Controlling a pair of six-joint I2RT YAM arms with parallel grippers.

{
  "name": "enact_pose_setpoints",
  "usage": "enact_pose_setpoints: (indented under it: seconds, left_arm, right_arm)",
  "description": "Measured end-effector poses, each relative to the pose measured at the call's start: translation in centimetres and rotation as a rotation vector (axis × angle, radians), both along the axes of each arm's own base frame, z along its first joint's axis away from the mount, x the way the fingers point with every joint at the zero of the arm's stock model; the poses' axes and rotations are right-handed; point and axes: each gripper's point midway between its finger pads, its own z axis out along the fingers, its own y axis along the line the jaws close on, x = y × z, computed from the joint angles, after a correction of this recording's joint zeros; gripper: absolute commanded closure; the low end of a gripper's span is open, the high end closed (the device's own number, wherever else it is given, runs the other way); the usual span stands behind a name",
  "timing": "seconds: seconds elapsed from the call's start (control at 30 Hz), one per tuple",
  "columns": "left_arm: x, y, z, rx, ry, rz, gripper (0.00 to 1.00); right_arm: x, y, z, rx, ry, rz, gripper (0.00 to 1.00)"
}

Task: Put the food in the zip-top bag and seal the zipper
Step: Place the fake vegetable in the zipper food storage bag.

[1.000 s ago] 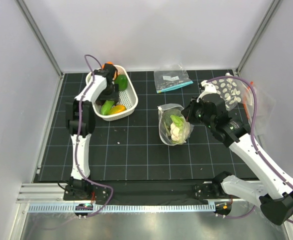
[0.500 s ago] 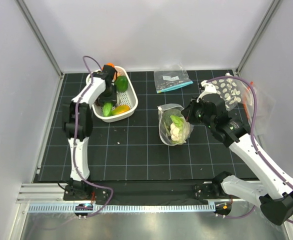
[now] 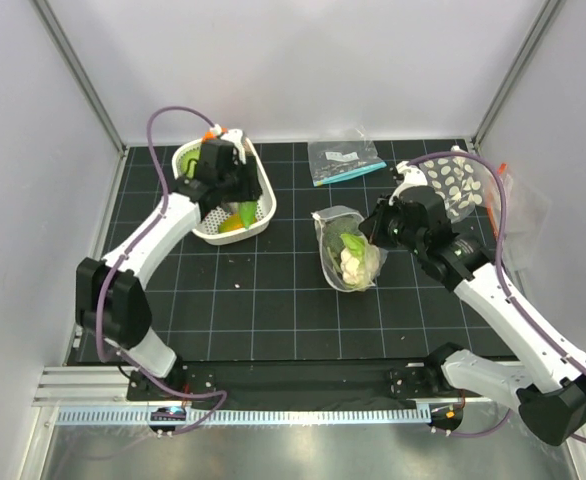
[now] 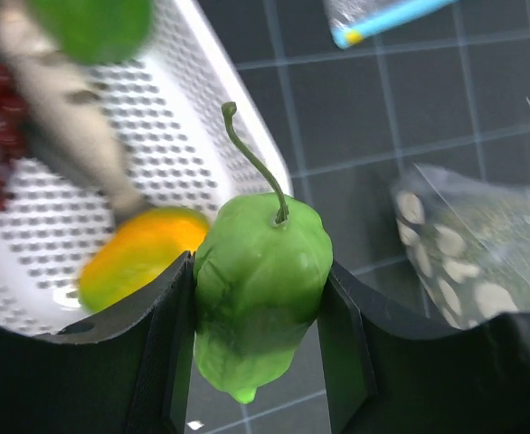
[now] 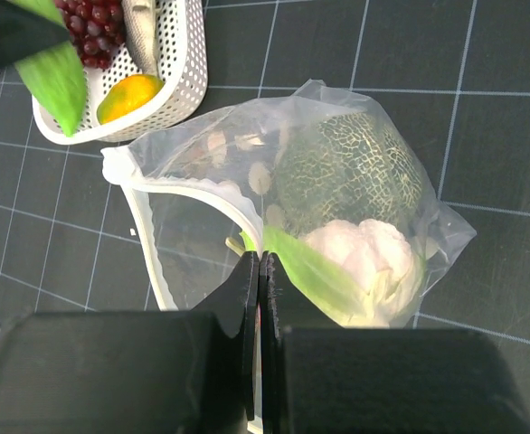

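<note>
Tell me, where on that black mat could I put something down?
The widest bare stretch is the near half of the mat, between the arm bases and the zip-top bag. A narrower gap separates the white basket from that bag. The far right is crowded: teal-strip bag, dotted bag, right arm.

No legible text, labels, brands or numbers in any view. Bag (image 5: 193, 181) print: plain white ovals, no lettering.
</note>
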Motion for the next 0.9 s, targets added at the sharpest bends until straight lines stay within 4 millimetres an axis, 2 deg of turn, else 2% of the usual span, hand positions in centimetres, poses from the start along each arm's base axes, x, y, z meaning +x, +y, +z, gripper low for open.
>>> enact_pose_setpoints:
  seconds: [0.1,0.17,0.23,0.37,0.5,0.67,0.9]
  left_arm:
    - [-2.7,-3.1,-1.3,-0.032,-0.013,-0.094,0.79]
    - [-4.1,-5.0,-1.2,-0.049,-0.046,-0.154,0.82]
    - [-5.5,-6.9,-0.2,-0.062,-0.103,-0.218,0.89]
    - [-7.6,-9.4,3.3,-0.105,-0.253,-0.308,1.0]
    - [-8.9,-9.3,6.6,-0.156,-0.392,-0.332,1.0]
    - [-10.2,-9.2,9.1,-0.204,-0.518,-0.37,1.0]
    - [-13.3,-12.6,10.9,-0.232,-0.637,-0.575,1.0]
  right_arm:
    - [0.1,0.3,-0.5,-0.002,0.02,0.011,0.99]
    - [0.1,0.6,-0.9,-0.001,0.035,0.017,0.99]
    - [0.2,0.8,-1.2,0.0,0.053,0.023,0.99]
    - [0.3,1.4,-1.5,0.009,0.087,0.032,0.99]
    - [0.3,1.9,-1.8,0.017,0.109,0.047,0.99]
    - [0.4,2.3,-1.7,0.029,0.122,0.061,0.99]
    - [0.4,4.0,-0.8,0.088,0.155,0.107,0.99]
